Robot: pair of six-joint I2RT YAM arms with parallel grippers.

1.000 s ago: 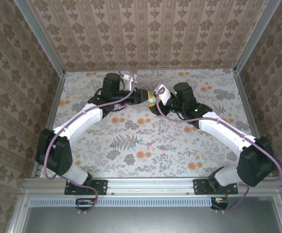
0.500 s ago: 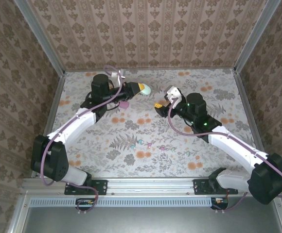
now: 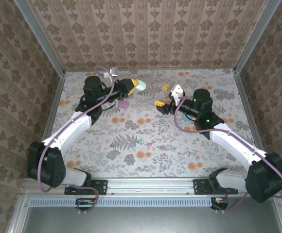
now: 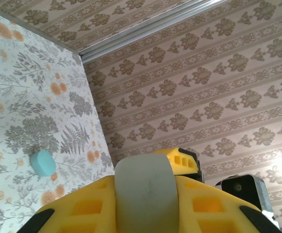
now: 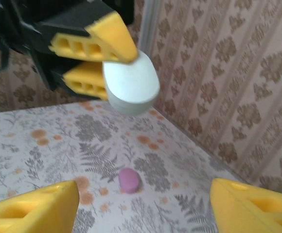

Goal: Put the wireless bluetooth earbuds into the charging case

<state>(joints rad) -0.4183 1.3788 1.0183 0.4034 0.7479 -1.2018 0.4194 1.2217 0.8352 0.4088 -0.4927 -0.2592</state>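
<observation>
Firmly pinched: one pale case, held off the table.
Left gripper (image 3: 133, 87) clamps a smooth, egg-shaped case (image 3: 141, 85) between yellow fingers (image 4: 82, 208) (hollow-celled plastic). Right gripper (image 3: 162, 96) faces it, jaws spread and empty. Tiny pastel buds (image 3: 142, 141) lie mid-table (image 3: 204, 150) on the floral print, well apart from both grippers. A rounded pink piece (image 5: 129, 180) rests under the case.

Flower-printed table cover (image 3: 180, 150), patterned brown wallpaper walls (image 3: 150, 34), grey metal rail (image 3: 150, 187) along near edge.
</observation>
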